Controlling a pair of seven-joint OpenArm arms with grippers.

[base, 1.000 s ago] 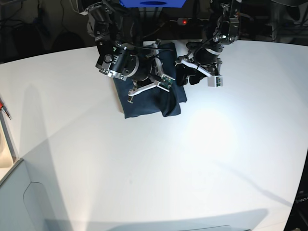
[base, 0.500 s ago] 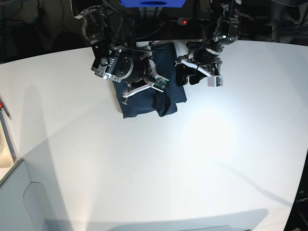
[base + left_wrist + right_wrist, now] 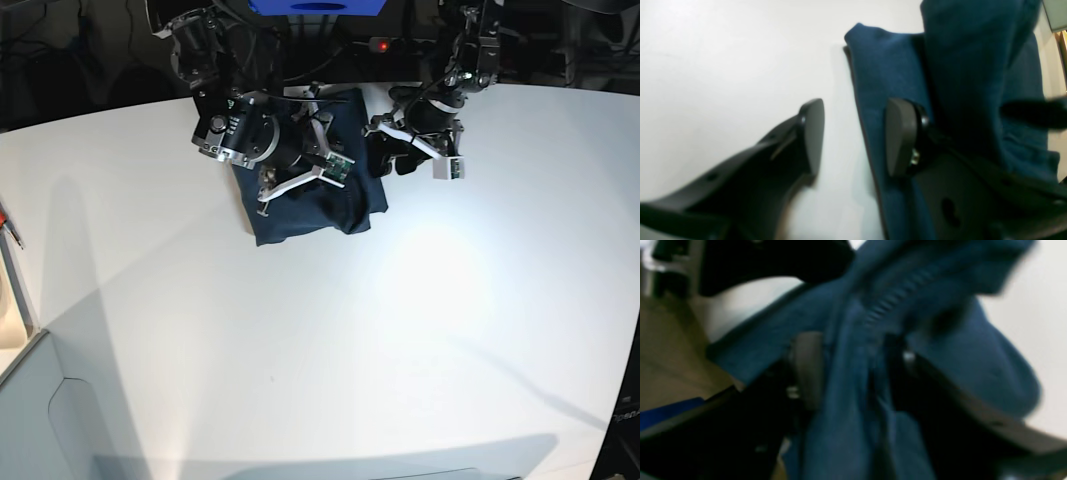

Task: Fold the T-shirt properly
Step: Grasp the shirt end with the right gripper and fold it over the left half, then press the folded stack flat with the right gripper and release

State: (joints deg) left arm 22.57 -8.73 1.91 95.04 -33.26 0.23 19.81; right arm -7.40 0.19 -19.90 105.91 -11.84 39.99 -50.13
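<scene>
A wide white table (image 3: 420,330) fills the view, with dark, cluttered equipment beyond its far edge. The T-shirt (image 3: 310,195) lies partly folded near that edge. The left gripper (image 3: 853,133) has its fingers spread and empty, straddling the shirt's edge. The right gripper (image 3: 853,373) has cloth between its fingers; blur hides whether they are pinching.

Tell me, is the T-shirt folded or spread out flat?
Partly folded: the T-shirt lies layered on the table, with a loose flap raised at the right gripper.
</scene>
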